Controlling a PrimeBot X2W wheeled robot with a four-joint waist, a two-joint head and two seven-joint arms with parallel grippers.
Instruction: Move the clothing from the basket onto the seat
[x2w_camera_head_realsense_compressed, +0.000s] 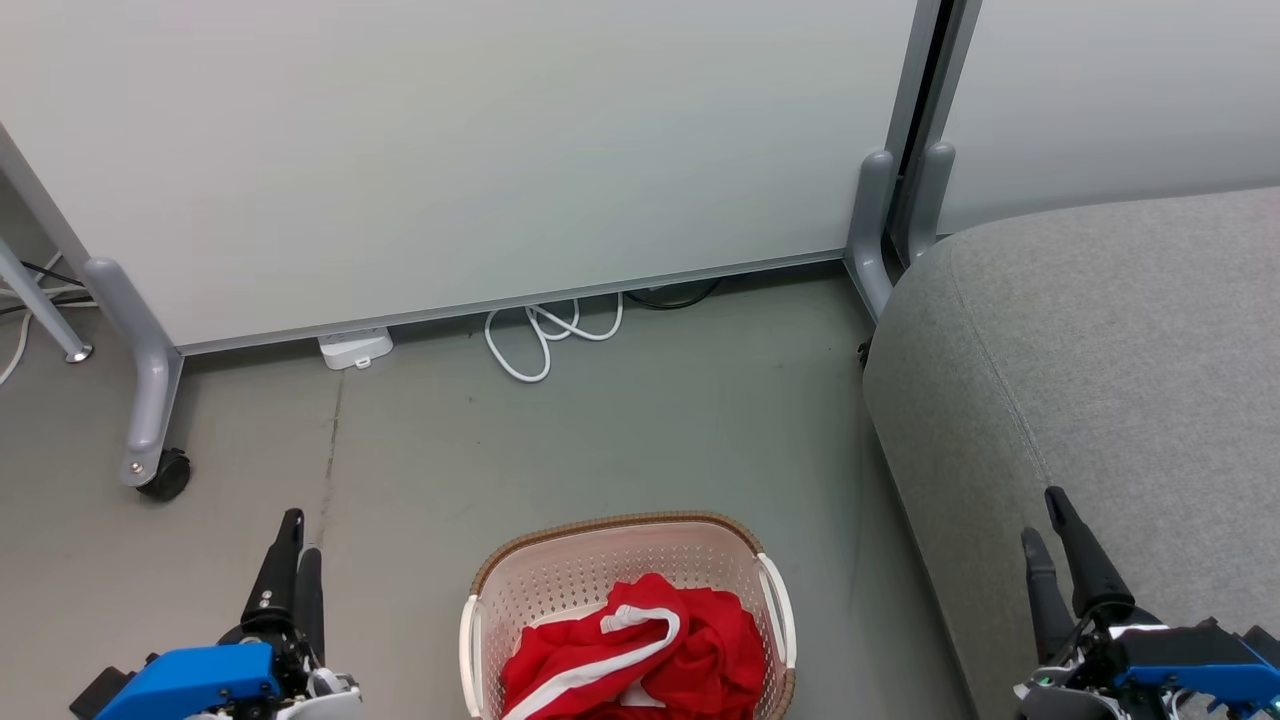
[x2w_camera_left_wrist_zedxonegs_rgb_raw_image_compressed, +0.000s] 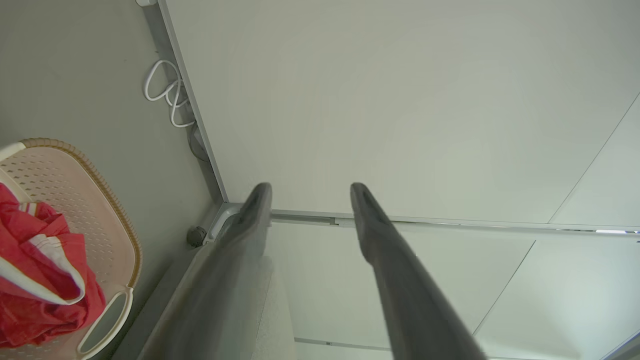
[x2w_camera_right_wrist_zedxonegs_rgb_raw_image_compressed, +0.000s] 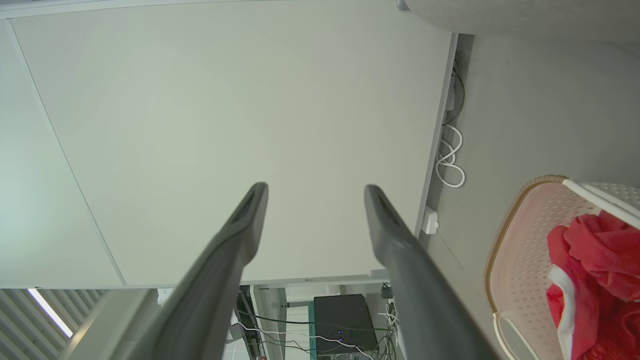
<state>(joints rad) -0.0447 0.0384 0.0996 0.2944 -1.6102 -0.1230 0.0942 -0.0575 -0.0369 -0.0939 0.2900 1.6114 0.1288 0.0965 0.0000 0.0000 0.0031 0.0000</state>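
Red clothing (x2w_camera_head_realsense_compressed: 640, 655) with white stripes lies bunched in the cream perforated basket (x2w_camera_head_realsense_compressed: 600, 560), which stands on the floor at the bottom middle of the head view. The grey seat (x2w_camera_head_realsense_compressed: 1100, 360) fills the right side. My left gripper (x2w_camera_head_realsense_compressed: 298, 548) hangs left of the basket, open and empty. Over the seat's front part my right gripper (x2w_camera_head_realsense_compressed: 1048, 520) is open and empty too. The left wrist view has the basket (x2w_camera_left_wrist_zedxonegs_rgb_raw_image_compressed: 107, 220) and clothing (x2w_camera_left_wrist_zedxonegs_rgb_raw_image_compressed: 35, 275) at its left, past the spread left gripper (x2w_camera_left_wrist_zedxonegs_rgb_raw_image_compressed: 310, 192). The right wrist view has the basket (x2w_camera_right_wrist_zedxonegs_rgb_raw_image_compressed: 520, 235) and clothing (x2w_camera_right_wrist_zedxonegs_rgb_raw_image_compressed: 595, 280) at its right, beside the right gripper (x2w_camera_right_wrist_zedxonegs_rgb_raw_image_compressed: 315, 192).
A white partition panel (x2w_camera_head_realsense_compressed: 450, 150) on grey legs with a castor (x2w_camera_head_realsense_compressed: 165, 475) stands behind the basket. A coiled white cable (x2w_camera_head_realsense_compressed: 545, 335) and a white power block (x2w_camera_head_realsense_compressed: 355, 348) lie at its foot. Bare grey floor (x2w_camera_head_realsense_compressed: 650, 430) lies between the panel, basket and seat.
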